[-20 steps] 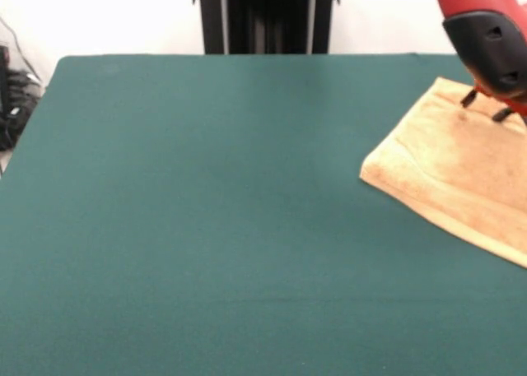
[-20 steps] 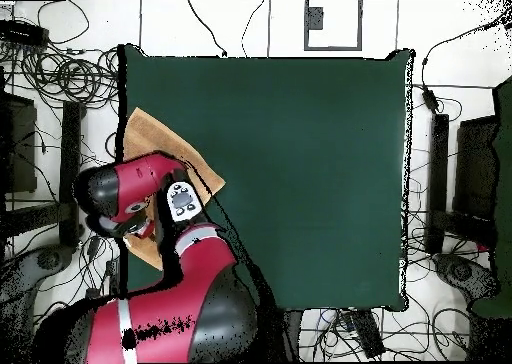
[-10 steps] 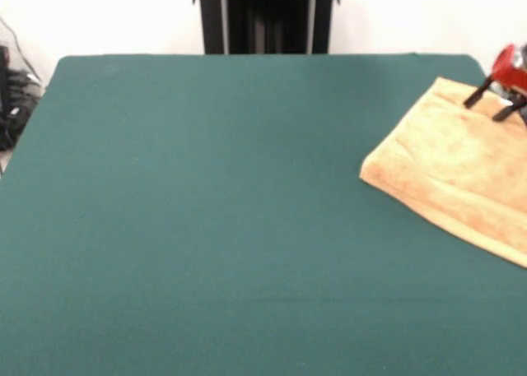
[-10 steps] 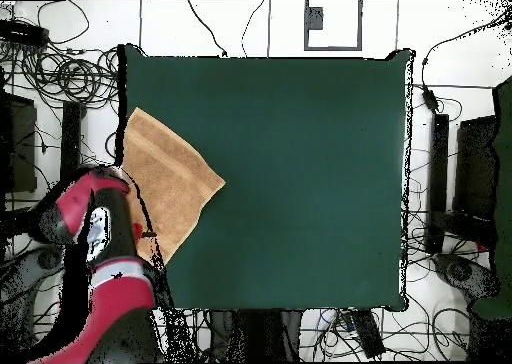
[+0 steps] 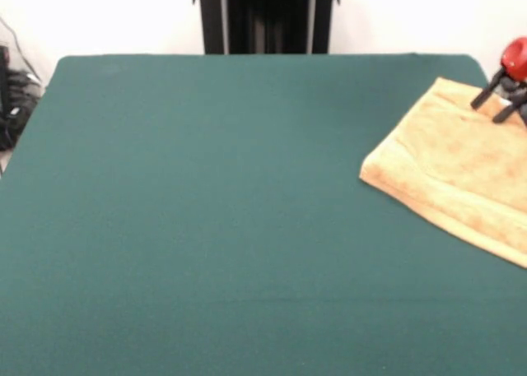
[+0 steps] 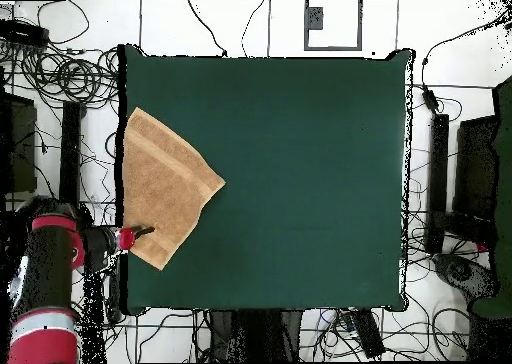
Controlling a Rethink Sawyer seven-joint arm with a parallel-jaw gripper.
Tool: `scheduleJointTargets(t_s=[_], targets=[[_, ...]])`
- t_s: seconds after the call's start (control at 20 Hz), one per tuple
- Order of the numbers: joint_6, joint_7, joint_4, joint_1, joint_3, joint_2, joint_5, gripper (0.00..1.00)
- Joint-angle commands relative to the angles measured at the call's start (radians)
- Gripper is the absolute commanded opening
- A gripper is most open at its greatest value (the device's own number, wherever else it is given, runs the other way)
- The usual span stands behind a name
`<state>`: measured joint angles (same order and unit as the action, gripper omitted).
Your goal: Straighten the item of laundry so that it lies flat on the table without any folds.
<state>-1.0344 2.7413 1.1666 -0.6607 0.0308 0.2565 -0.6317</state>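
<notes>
The tan-orange item of laundry [image 5: 461,166] lies at the right side of the green table [image 5: 214,203], running out of the front view at the right. From above, the item of laundry [image 6: 163,183] sits against the left edge of the table [image 6: 300,160], with a flat band along its right side. My gripper [image 5: 484,113] hangs over the towel's far corner, its two black fingers apart with nothing between them. In the overhead view my gripper [image 6: 143,230] reaches in from beyond the table's left edge to the towel's lower corner.
The red arm [image 6: 48,280] stands outside the table's left edge in the overhead view. Cables and black stands [image 6: 438,180] surround the table. The black pedestal [image 5: 265,16] rises behind the far edge.
The arm has swung off from above the towel to beyond the table's edge. Its bulk has left the front view. The finger tips have stayed near the towel's corner, shifting slightly outward.
</notes>
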Motion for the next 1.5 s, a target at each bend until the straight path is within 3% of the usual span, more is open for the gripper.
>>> scheduleJointTargets(t_s=[0.05, 0.35, 0.7, 0.8, 0.9, 0.95, 1.15, 1.25, 1.5], targets=[[0.416, 0.491, -0.059, 0.054, 0.227, -0.369, -0.282, 1.0], [0.35, 0.613, -0.112, -0.057, 0.321, -0.437, -0.362, 1.0], [0.378, 0.614, -0.107, -0.053, 0.325, -0.437, -0.367, 1.0], [0.427, 0.558, -0.082, -0.001, 0.286, -0.407, -0.323, 1.0], [0.482, 0.432, -0.03, 0.115, 0.193, -0.352, -0.224, 1.0], [0.49, 0.253, 0.048, 0.298, 0.035, -0.298, -0.08, 1.0], [0.422, 0.088, 0.163, 0.601, -0.208, -0.308, 0.19, 1.0], [0.427, 0.057, 0.184, 0.651, -0.242, -0.321, 0.241, 1.0], [0.451, 0.007, 0.192, 0.675, -0.253, -0.331, 0.26, 1.0]])
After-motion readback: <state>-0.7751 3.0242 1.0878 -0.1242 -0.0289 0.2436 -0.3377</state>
